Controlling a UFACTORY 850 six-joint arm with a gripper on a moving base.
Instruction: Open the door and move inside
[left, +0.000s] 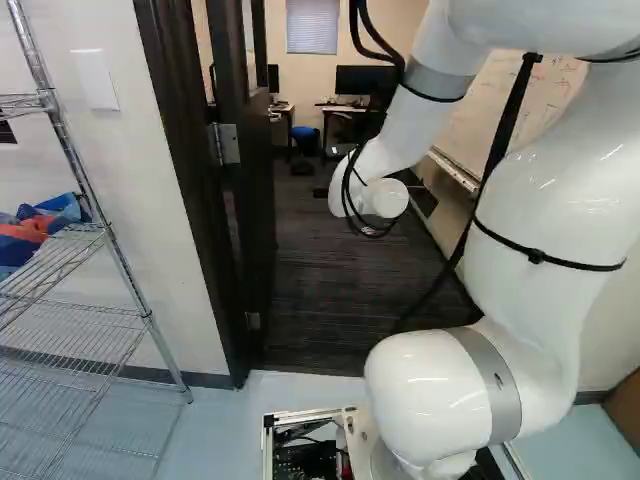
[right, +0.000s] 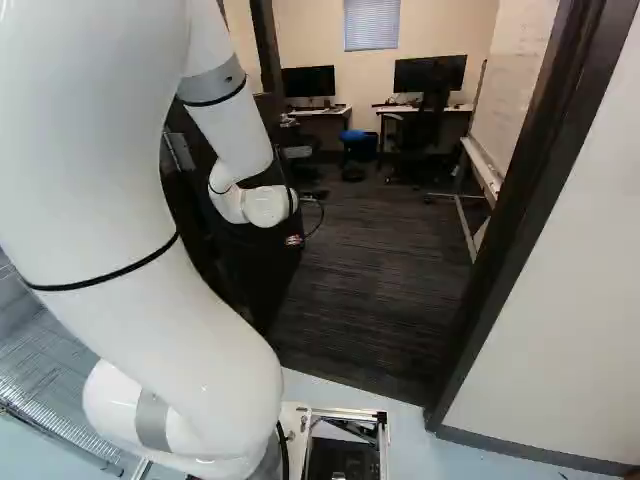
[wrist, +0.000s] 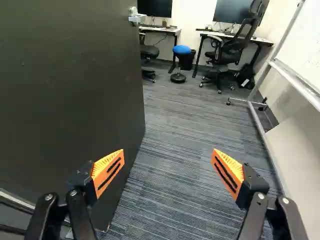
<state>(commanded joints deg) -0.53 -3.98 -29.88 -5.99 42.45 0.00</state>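
While the door (wrist: 70, 90) stands open: one black claw (right: 293, 240), spread wide, gripping nothing; striped carpet (wrist: 175, 150) ahead.

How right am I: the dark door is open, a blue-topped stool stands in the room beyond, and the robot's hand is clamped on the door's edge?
Not quite: the wrist view shows the hand open wide, gripping nothing. The dark door is open, and the blue-topped stool stands in the room beyond.
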